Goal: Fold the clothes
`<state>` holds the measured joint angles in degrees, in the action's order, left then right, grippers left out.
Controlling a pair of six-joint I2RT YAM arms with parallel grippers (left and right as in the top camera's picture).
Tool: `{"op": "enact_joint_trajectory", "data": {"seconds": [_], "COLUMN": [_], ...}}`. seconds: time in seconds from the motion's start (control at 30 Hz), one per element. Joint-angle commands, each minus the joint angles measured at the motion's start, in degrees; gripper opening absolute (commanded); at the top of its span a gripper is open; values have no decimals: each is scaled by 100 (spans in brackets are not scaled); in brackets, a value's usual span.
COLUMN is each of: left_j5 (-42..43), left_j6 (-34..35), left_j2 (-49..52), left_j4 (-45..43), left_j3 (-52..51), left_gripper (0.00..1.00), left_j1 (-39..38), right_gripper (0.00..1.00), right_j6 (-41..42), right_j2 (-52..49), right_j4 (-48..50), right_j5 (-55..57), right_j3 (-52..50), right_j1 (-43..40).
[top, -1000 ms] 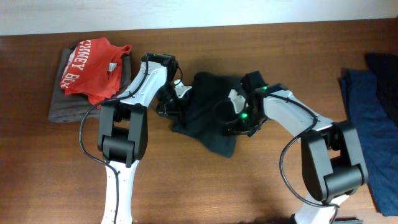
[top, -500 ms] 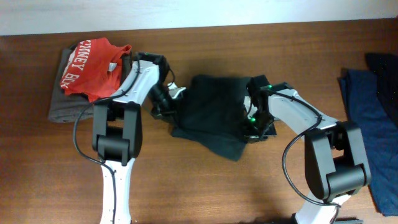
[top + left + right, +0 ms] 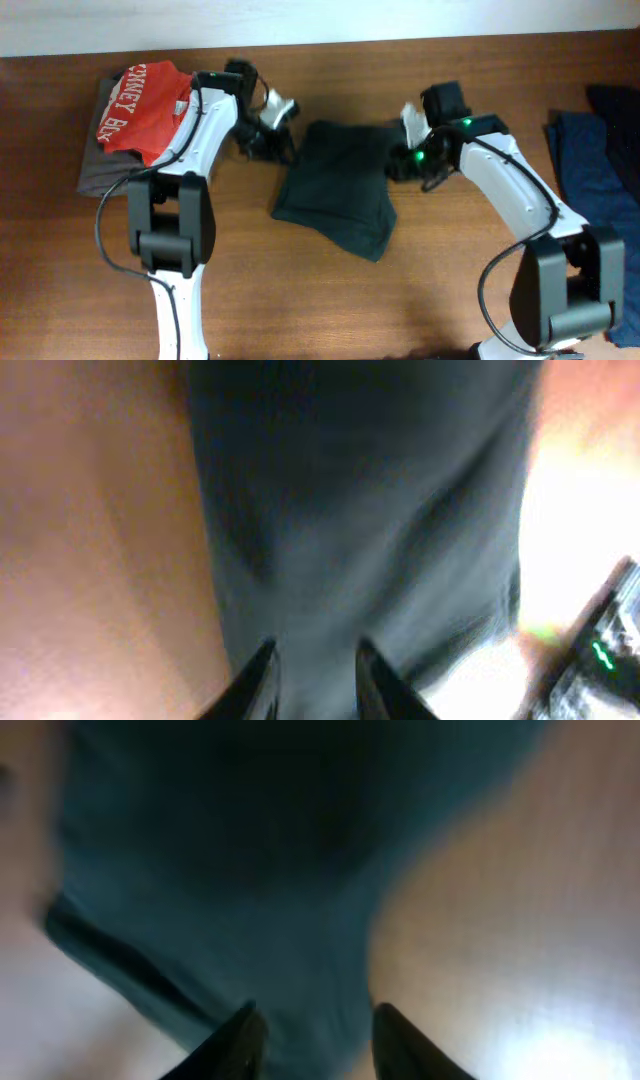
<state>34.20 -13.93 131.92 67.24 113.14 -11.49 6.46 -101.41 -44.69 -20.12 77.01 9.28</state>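
Dark T-shirt point(image 3: 335, 185) between left pincer point(image 3: 312, 657) and right pincer point(image 3: 311, 1020)

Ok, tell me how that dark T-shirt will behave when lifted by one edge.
Probably floppy: the dark T-shirt lies rumpled, its outline uneven, so it should sag. Pushed, it would likely bunch on the wooden table rather than slide whole.

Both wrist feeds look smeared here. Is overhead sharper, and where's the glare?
Overhead: sharp, evenly lit, dark shirt clear. Left wrist: motion-blurred, washed out bright at right. Right wrist: blurred too, glare on the table bottom right.
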Motion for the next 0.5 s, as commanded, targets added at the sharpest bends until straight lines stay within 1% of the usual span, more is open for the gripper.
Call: {"op": "enact_joint_trajectory", "data": {"seconds": [0.0,0.1,0.13,0.2,0.23,0.3,0.4,0.47], "left_j5": [210,208,208,208,208,164,-236,-573], "left_j6": [79,81,125,431,494,490,509,643], "left_j2": [-227,-85,-22,149,221,391,680,807], "left_j4": [-896,-1967,-2275,-2798,-2920,-2999,-2994,-2994], "left_j3": [103,94,94,94,94,94,94,94], "left_gripper": [22,17,17,17,17,13,10,10], "left_j1": [2,-79,-122,-247,-306,-435,-535,-518], "right_gripper": [25,11,9,6,6,5,4,4], "right_j6": [608,990,1040,1060,1064,1132,1338,1563], "right_j2": [-46,-245,-317,-501,-595,-778,-1169,-1416], "right_j4": [599,1311,1504,1805,1891,1967,2002,1906], "right_j5": [-326,-350,-345,-350,-352,-352,-350,-350], "right_j3": [11,-42,-52,-61,-61,-61,-61,-61], "right_j1": [-24,-13,11,57,92,153,208,205]}}
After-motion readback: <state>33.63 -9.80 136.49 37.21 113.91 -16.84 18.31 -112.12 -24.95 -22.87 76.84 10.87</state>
